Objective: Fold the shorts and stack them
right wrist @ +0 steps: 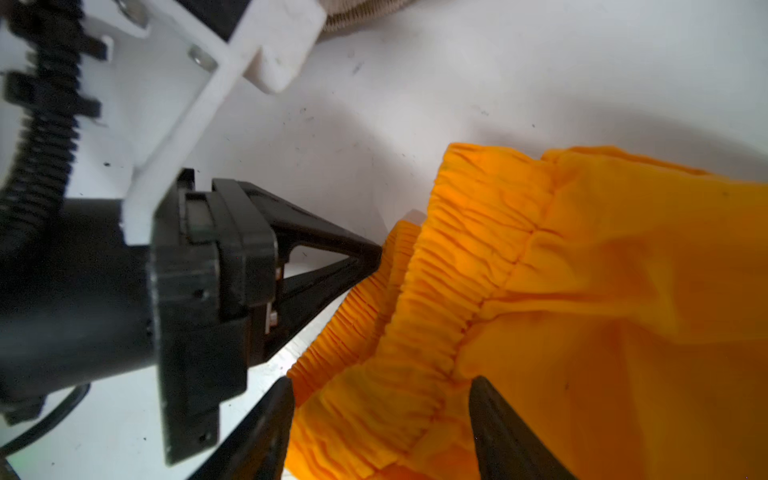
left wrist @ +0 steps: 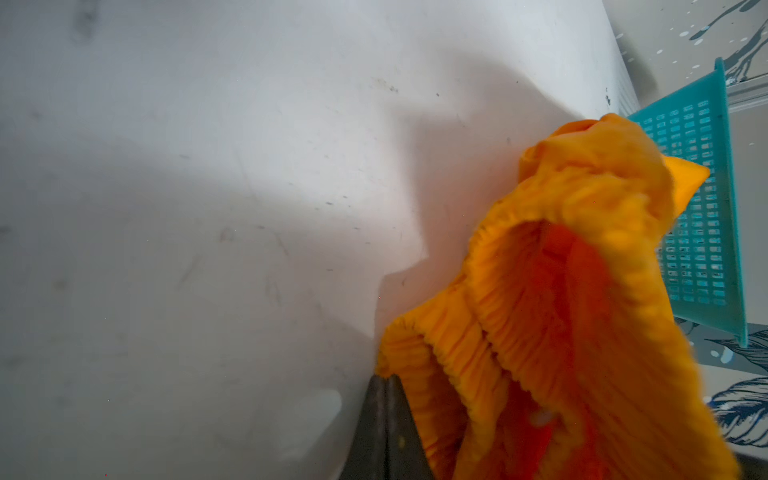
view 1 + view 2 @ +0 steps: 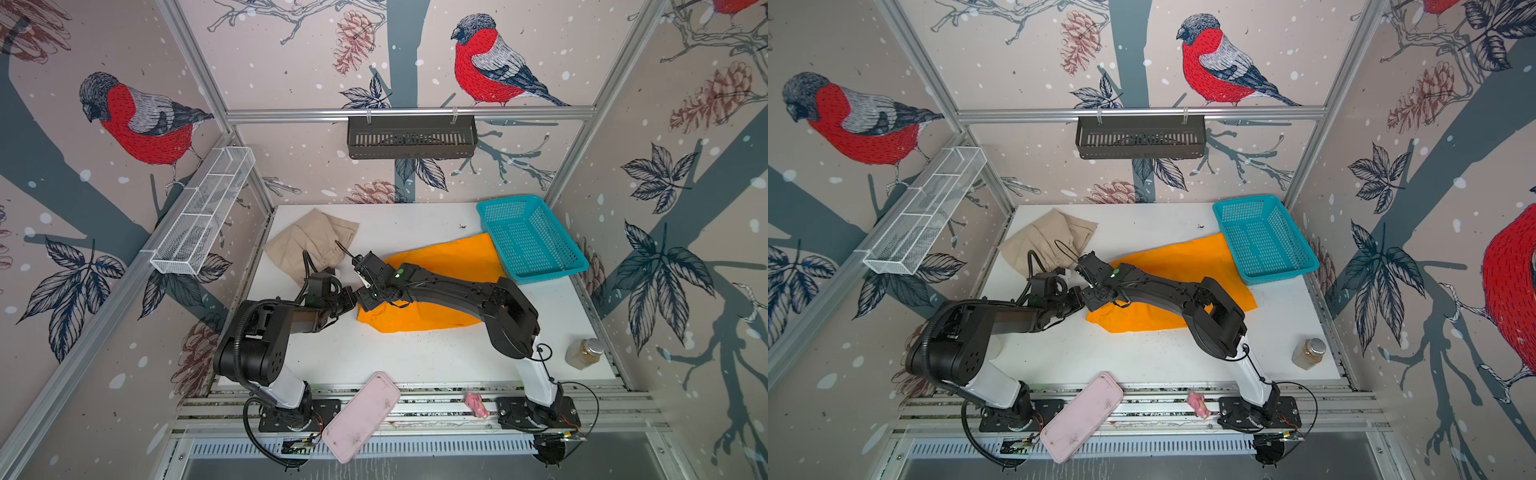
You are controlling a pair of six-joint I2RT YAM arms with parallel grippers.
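White table (image 3: 415, 361) carries the orange shorts (image 3: 451, 257), spread away from both tools toward the teal basket (image 3: 530, 241); the beige shorts (image 3: 309, 243) lie just beyond the left tool (image 1: 375, 257). Left tool is clamped on the gathered waistband's edge; right tool (image 1: 382, 382) stands jaws apart astride that waistband, gripping nothing. With one corner held, a pull could drag and bunch the cloth, spoiling the fold.

no readable text, labels, brands or numbers appear on anything in view.
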